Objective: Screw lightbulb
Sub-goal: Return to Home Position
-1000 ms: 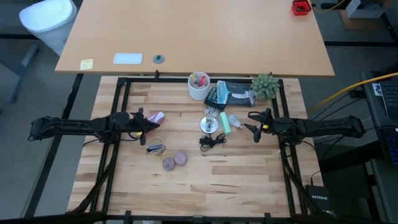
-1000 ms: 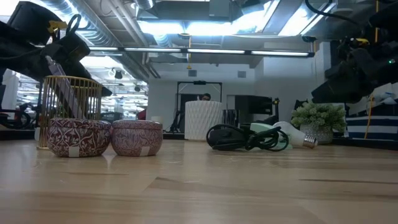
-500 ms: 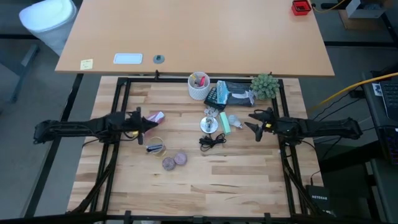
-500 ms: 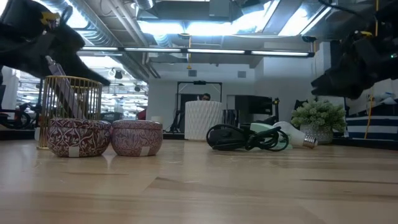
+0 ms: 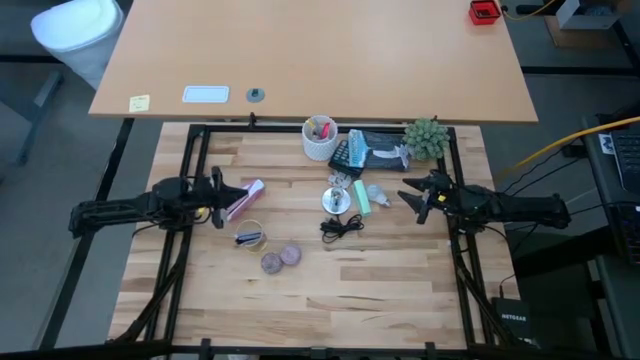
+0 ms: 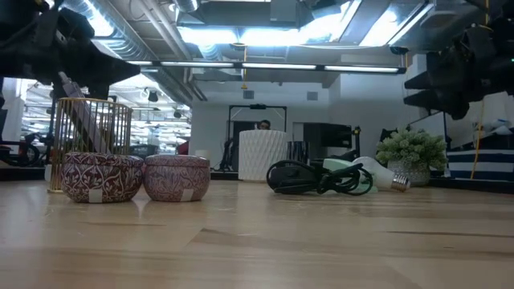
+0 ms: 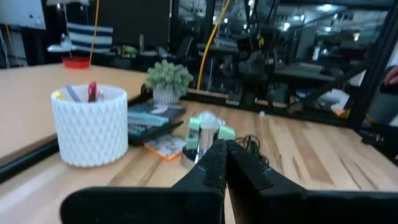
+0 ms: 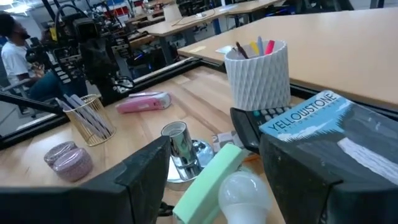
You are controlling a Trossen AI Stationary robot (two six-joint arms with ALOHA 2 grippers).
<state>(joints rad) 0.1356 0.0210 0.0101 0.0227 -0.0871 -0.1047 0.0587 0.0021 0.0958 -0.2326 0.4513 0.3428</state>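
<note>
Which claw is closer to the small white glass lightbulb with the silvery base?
Right. The right gripper is beside the white lightbulb; the left gripper is across the table.

Left arm [image 5: 130,208]: stretched out level, reaching inward from the left. Left gripper [image 5: 220,190]: empty, fingers [image 7: 214,163] pressed together. Right arm [image 5: 510,206]: stretched out level, reaching inward from the right. Right gripper [image 5: 412,196]: empty, fingers [image 8: 149,171] spread wide apart.

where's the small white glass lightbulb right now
In the high view, the small white glass lightbulb lies on the wooden table, right of centre, beside the pale green block, between the silver lamp and the open right gripper.
</note>
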